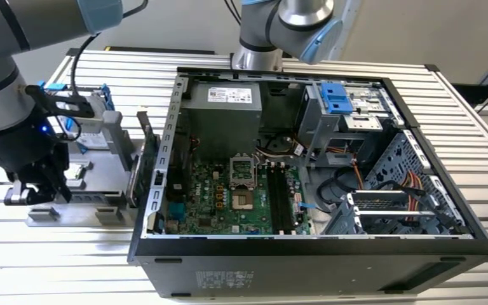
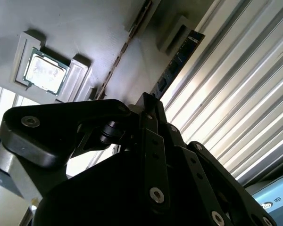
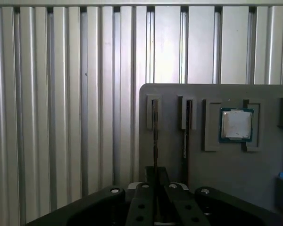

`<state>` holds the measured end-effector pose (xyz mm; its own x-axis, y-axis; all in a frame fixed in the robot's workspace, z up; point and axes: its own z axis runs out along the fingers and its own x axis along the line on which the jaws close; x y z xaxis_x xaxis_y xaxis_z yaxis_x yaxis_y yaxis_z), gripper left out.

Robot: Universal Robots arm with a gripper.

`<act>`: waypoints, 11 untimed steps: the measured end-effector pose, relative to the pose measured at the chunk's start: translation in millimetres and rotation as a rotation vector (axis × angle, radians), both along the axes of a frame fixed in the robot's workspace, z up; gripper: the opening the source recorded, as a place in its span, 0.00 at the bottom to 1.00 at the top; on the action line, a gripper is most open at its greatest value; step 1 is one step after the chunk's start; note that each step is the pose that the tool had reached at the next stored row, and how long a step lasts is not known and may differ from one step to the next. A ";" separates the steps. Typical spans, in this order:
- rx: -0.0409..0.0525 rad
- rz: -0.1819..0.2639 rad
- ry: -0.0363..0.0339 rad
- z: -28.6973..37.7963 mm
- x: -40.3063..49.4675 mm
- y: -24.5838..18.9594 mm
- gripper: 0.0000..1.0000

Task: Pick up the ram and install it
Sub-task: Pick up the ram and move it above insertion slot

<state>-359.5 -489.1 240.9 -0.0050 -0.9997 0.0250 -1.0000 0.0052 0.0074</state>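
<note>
The black gripper (image 3: 155, 176) appears clamped on the thin dark-edged ram (image 3: 154, 134), which is held edge-up above its grey slotted holder (image 3: 217, 174).

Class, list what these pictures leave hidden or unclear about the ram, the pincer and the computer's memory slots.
- The ram, first wrist view: it is held edge-on above the grey holder, so its faces are unseen, and the pincer covers its near end.
- The pincer, exterior view: partly hidden by the arm's dark wrist.
- The memory slots, exterior view: too small to tell their latches' state.
</note>
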 end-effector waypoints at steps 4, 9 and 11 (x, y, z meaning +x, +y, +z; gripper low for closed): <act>0.0000 0.000 0.0000 2.4 0.0 0.0 0.00; 0.0000 0.000 0.0000 5.4 0.0 0.0 0.00; 0.0000 0.000 0.0000 6.6 0.0 0.0 0.00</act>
<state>-359.5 -489.1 247.5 -0.0050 -0.9997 0.0251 -1.0000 0.0052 0.0074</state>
